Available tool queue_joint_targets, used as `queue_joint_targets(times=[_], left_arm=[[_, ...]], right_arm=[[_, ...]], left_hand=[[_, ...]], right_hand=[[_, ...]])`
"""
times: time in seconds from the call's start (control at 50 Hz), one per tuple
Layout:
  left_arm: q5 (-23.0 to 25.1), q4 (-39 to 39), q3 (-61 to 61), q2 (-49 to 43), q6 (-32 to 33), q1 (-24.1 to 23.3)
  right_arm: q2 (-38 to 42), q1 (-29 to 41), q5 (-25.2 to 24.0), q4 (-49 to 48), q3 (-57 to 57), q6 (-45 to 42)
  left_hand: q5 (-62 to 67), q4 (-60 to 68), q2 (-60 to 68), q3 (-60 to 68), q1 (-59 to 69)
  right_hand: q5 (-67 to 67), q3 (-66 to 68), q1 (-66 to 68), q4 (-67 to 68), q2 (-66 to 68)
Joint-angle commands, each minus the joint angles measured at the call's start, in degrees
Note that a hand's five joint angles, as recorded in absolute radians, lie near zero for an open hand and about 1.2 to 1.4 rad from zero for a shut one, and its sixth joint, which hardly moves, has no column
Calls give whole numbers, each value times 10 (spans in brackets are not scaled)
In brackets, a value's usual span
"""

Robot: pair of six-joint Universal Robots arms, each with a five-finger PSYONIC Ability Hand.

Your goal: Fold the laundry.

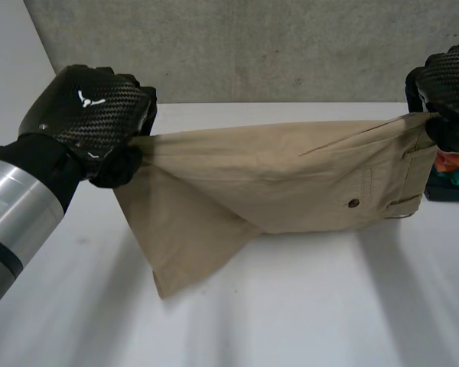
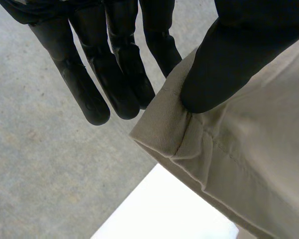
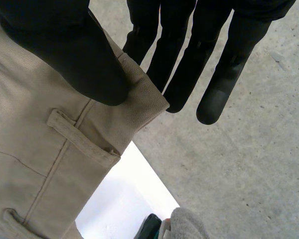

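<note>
As left hand and right hand pinch ends, trousers hang

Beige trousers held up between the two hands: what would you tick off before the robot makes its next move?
1. Left hand pinches the trousers at the hem corner: ok.
2. Right hand pinches the waistband corner beside a belt loop: ok.
3. Top edge stretched between the hands: ok.
4. Cloth hanging flat: not ok; one part sags in a point towards the table.
5. Lowest point lifted off the table: ok.
6. Room near the right hand: not ok; a colourful object stands close beneath it and might snag the cloth.
</note>
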Motion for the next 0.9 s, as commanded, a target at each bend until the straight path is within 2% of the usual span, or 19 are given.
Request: queue_joint_targets(times=[0.02,0.14,0.16,0.22,0.32,0.38,0.48,0.56,0.7,0.8,0.9], left_arm=[[-11,41,17,-98,5,-7],[-11,119,92,-250,17,-5],[-12,142,123,-293,27,-2],[-9,179,172,-347,47,0],[28,285,293,-464,93,29],[40,325,349,-492,97,41],[38,416,460,-491,90,64],[33,455,467,-447,81,70],[35,458,400,-365,53,67],[37,457,286,-314,47,67],[35,445,181,-307,46,63]], right_arm=[[62,-1,7,-9,-1,-14],[183,0,19,-29,-33,-28],[210,3,32,-39,-46,-28],[249,7,55,-70,-68,-24],[338,26,101,-216,-113,-23],[371,46,131,-307,-166,-17],[377,68,178,-449,-261,7],[362,82,192,-520,-312,30],[354,104,191,-512,-326,39],[357,113,188,-480,-299,39],[374,111,183,-453,-250,41]], left_hand=[[138,114,114,116,139],[138,114,114,116,139],[138,114,114,116,139],[138,114,114,116,139],[138,114,114,116,139],[138,114,114,116,139],[138,114,114,116,139],[138,114,114,116,139],[138,114,114,116,139],[138,114,114,116,139],[138,114,114,116,139]], right_hand=[[117,121,185,114,129],[117,121,185,114,129],[117,121,185,114,129],[117,121,185,114,129],[117,121,185,114,129],[117,121,185,114,129],[117,121,185,114,129],[117,121,185,114,129],[117,121,185,114,129],[117,121,185,114,129],[117,121,185,114,129]])
